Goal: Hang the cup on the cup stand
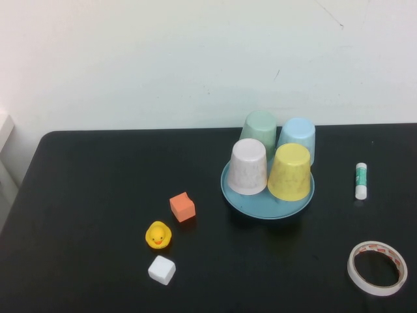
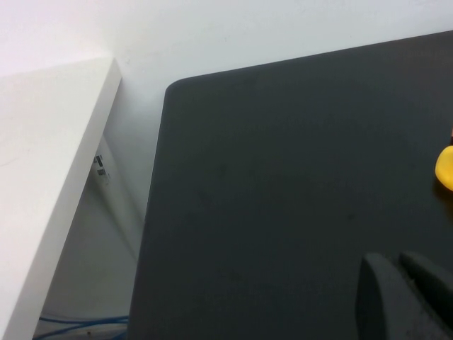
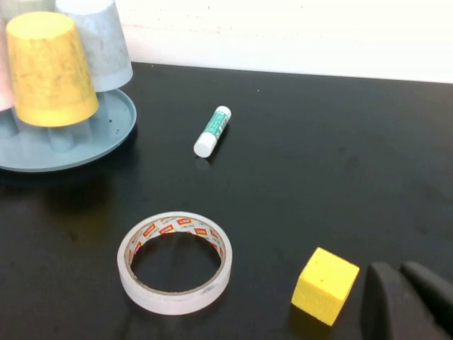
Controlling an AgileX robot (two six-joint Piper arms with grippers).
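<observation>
Four tapered plastic cups, yellow cup (image 1: 289,172) included, sit upturned on the round cup stand (image 1: 267,205); left gripper (image 2: 403,301) and right gripper (image 3: 410,301) hover well over the table, each pressed together.

I can't read any text. Tape roll (image 3: 175,262) has red print on its inner core, glue stick (image 3: 212,131) a green label w/ marks; both illegible.

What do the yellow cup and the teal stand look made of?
The yellow cup looks like matte plastic, unevenly coloured with a slightly dull sheen. The cup stand looks like smooth moulded plastic with a soft gloss. The left claw and right claw are raised, away from both.
</observation>
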